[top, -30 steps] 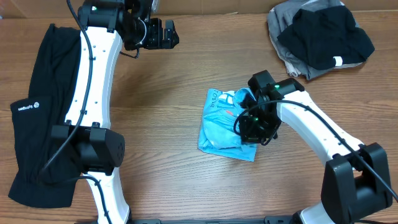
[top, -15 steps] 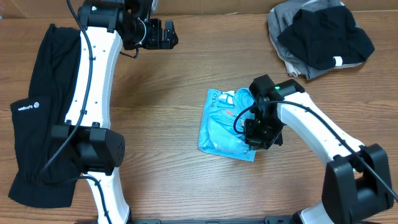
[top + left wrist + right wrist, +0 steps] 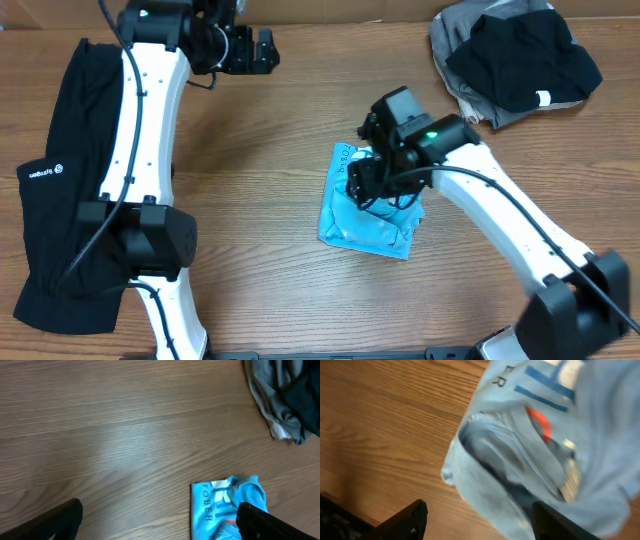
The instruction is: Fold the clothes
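Light blue T-shirt (image 3: 350, 222) lies folded small at bench (image 3: 260, 200) centre, dark blue lettering up. R end effector (image 3: 362, 180) hangs directly over shirt's far half; wrist view shows its fingers (image 3: 410, 517) spread wide, bunched cloth below and between them, nothing clamped. L end effector (image 3: 262, 50) is at the far bench edge, well apart from the shirt, fingers (image 3: 60, 520) spread, empty. Long black garment (image 3: 55, 180) is flat at left, under L arm. Black and grey pile (image 3: 515, 60) sits far right.
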Motion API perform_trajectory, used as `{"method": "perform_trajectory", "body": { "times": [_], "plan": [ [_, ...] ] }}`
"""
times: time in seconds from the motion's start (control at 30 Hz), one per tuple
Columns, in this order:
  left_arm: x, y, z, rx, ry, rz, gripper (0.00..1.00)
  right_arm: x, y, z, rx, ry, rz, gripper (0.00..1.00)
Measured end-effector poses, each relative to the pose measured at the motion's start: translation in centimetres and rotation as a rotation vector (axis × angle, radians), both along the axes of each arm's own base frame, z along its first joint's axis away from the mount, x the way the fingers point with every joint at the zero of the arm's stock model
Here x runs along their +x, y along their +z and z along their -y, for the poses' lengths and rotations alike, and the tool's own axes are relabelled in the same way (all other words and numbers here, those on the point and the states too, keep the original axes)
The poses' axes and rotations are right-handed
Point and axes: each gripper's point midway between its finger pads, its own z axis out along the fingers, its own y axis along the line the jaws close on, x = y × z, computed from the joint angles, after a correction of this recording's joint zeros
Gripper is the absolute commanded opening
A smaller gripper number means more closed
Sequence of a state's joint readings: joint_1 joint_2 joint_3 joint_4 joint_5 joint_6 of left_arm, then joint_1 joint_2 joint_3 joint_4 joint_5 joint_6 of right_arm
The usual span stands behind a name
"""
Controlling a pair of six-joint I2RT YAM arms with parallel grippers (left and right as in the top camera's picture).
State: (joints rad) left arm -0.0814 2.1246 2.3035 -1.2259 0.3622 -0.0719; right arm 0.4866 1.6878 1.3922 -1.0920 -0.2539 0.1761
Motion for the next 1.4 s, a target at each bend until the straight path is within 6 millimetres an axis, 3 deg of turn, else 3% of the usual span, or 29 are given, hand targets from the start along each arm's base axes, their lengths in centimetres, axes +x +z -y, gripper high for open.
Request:
{"method": "perform_trajectory", "body": {
  "times": [0.17,0.27,0.33,0.47,0.67,0.87,1.07,1.3,1.4],
  "plan": [
    [0.4,0.0,-2.3,0.0,0.045,0.0,1.0,0.3,-3.8,-2.0,-0.029,0.077,-0.036,0.67],
    [0.4,-0.1,-3.3,0.001,0.066,-0.008,1.0,0.2,-5.7,-2.8,-0.045,0.113,-0.057,0.57],
    [0.3,-0.2,-3.5,0.001,0.069,-0.015,1.0,0.4,-5.9,-3.2,-0.042,0.122,-0.045,0.49],
    [0.2,-0.2,-3.4,0.001,0.067,-0.016,1.0,0.8,-5.8,-3.3,-0.039,0.131,-0.024,0.2],
    [0.2,-0.2,-3.4,0.002,0.068,-0.017,1.0,0.8,-5.8,-3.3,-0.041,0.134,-0.023,0.04],
    [0.0,-0.3,-3.4,0.002,0.068,-0.026,1.0,0.1,-5.9,-2.9,-0.056,0.136,-0.052,0.04],
    [-0.1,-0.4,-3.5,0.002,0.068,-0.033,1.0,-2.5,-5.6,0.2,-0.118,0.022,-0.218,0.04],
    [-0.1,-0.4,-3.5,0.002,0.068,-0.035,1.0,-5.1,-0.8,8.2,-0.177,-0.315,-0.376,0.04],
    [-0.1,-0.4,-3.5,0.003,0.067,-0.034,1.0,-5.3,-0.4,9.4,-0.181,-0.368,-0.395,0.04]
  ]
}}
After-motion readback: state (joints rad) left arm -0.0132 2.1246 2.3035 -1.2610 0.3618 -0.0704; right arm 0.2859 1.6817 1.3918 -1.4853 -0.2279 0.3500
